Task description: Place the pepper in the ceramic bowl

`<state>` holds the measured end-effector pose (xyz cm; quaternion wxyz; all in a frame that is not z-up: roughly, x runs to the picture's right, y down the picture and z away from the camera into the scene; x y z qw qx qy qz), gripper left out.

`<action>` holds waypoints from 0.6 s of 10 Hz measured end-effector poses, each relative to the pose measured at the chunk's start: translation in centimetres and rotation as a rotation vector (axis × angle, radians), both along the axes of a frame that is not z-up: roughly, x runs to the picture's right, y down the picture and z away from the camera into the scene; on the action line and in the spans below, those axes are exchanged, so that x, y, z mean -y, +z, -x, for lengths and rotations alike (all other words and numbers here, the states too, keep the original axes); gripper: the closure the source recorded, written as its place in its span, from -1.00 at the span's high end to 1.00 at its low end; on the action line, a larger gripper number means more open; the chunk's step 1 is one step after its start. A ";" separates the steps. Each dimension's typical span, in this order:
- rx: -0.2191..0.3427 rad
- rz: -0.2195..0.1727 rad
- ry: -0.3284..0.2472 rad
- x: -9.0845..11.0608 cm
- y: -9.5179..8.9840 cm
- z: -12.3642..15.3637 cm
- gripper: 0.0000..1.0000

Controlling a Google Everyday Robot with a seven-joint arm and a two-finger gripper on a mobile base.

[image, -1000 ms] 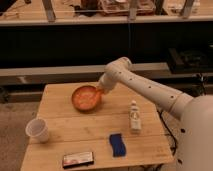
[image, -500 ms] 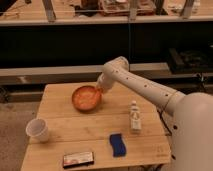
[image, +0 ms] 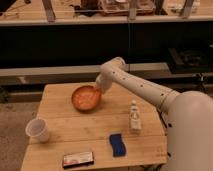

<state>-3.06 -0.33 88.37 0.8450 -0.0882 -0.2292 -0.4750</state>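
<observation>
The ceramic bowl [image: 85,98], round, shallow and orange-brown, sits on the wooden table [image: 95,125] at its far middle. My gripper [image: 98,86] hangs at the end of the white arm [image: 145,90], just above the bowl's far right rim. The pepper does not show as a separate thing. It is hidden by the gripper or lost against the bowl's orange inside; I cannot tell which.
A translucent white cup [image: 37,130] stands at the table's left. A small white bottle [image: 134,117] stands at the right, a blue sponge [image: 117,144] near the front, and a dark flat packet [image: 78,159] at the front edge. Dark shelving runs behind the table.
The gripper rose slightly, then came back down by the bowl's far right rim. The other things have not moved.
</observation>
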 end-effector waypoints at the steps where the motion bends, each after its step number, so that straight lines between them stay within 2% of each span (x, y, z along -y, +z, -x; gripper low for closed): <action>1: -0.002 0.001 0.006 0.0 0.1 0.2 -0.98; 6: -0.013 0.002 0.018 -0.1 0.7 0.5 -0.98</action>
